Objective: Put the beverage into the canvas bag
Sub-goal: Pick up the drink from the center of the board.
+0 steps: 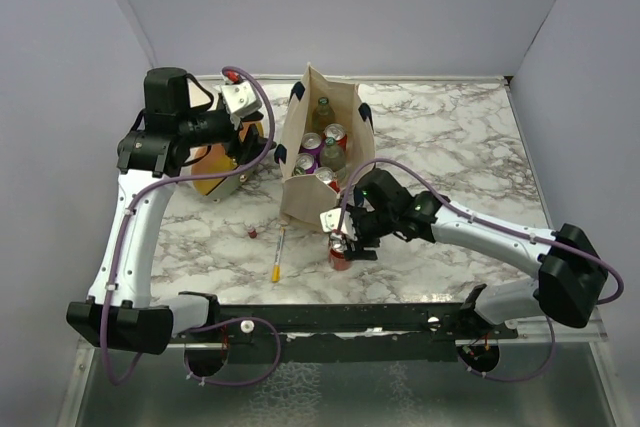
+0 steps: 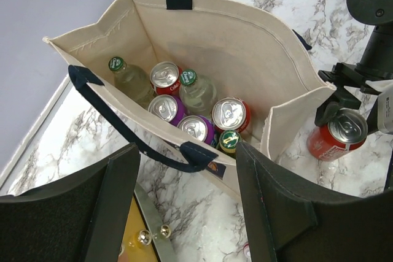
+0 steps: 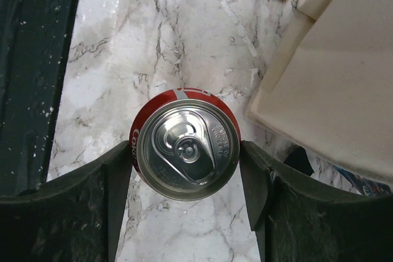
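Observation:
The beverage, a red cola can [image 3: 187, 148], stands upright on the marble table just in front of the canvas bag [image 1: 300, 202]. My right gripper [image 3: 186, 151] is down around it, one pad on each side of the can [image 1: 340, 255], not yet shut on it. The cream bag [image 2: 245, 47] with navy handles stands open and holds several cans and bottles. In the left wrist view the red can [image 2: 338, 136] shows beside the bag's corner. My left gripper [image 2: 187, 151] hovers open at the bag's left side, near a handle loop, with nothing between its fingers.
A pen [image 1: 278, 257] and a small red cap [image 1: 252, 232] lie on the marble in front of the bag. A cream-and-orange drum-shaped thing [image 1: 215, 172] sits under my left gripper [image 1: 250, 142]. Grey walls close in the table on three sides.

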Controlling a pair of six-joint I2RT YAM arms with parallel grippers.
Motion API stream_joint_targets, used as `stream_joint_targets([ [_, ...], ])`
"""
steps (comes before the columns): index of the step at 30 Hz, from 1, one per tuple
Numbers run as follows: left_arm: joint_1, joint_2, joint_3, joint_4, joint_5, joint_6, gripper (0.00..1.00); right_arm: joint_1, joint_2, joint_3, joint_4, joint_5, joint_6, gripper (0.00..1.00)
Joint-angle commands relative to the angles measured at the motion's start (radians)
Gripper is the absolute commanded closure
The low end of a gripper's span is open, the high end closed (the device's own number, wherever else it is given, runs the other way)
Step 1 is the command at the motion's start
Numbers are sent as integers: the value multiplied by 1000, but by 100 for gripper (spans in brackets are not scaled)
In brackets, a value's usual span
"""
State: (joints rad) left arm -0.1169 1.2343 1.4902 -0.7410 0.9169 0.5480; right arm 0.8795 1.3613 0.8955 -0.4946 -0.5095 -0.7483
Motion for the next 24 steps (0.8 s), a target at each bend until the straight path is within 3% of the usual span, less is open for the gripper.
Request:
stream_joint_targets([
  [1, 12, -41, -12, 2, 40, 0, 35, 27, -21, -19, -34, -63, -20, 34],
  [13, 24, -89, -53, -12, 42, 11, 35, 55, 41, 14, 13, -70, 22, 26],
  [24, 26, -105, -85, -5, 48, 15, 35, 58, 70, 50, 11, -83, 43, 29],
])
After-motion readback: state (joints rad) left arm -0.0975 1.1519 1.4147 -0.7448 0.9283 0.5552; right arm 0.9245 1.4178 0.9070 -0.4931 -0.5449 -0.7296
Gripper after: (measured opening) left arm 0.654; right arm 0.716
